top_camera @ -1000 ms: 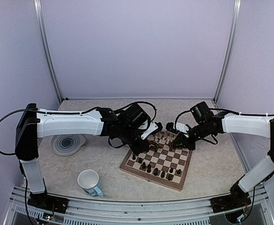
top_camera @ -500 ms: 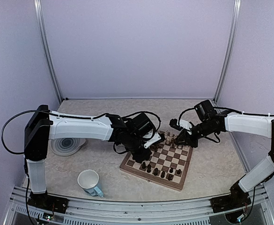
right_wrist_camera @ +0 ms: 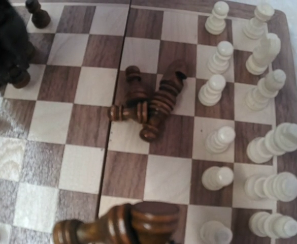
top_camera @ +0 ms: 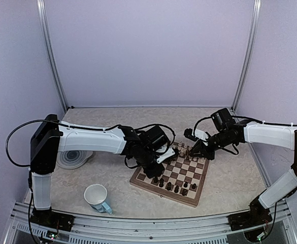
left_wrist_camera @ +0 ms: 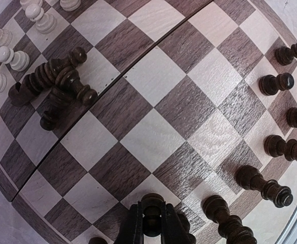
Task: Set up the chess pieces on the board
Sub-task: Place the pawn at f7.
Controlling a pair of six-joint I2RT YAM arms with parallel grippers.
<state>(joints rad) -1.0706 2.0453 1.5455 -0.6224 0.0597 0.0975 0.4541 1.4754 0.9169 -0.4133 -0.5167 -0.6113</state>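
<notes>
The left gripper (left_wrist_camera: 151,226) pinches a dark piece (left_wrist_camera: 152,202); the right gripper (top_camera: 196,151) clamps a dark figure (right_wrist_camera: 138,221). Releasing the left one's piece could topple the neighbour (left_wrist_camera: 220,209) at three o'clock.

I counted one square wooden chessboard with dark brown and cream checks (top_camera: 163,191). My right wrist view showed twelve cream-white turned wooden chess pieces (right_wrist_camera: 222,53) and, as far as I could tell, four dark brown turned wooden chess pieces (right_wrist_camera: 163,101) lying heaped mid-board. My left wrist view showed at least six more dark ones standing. There was also one white mug with a blue handle (top_camera: 96,196) and one round grey swirl-patterned plate (top_camera: 72,155).
</notes>
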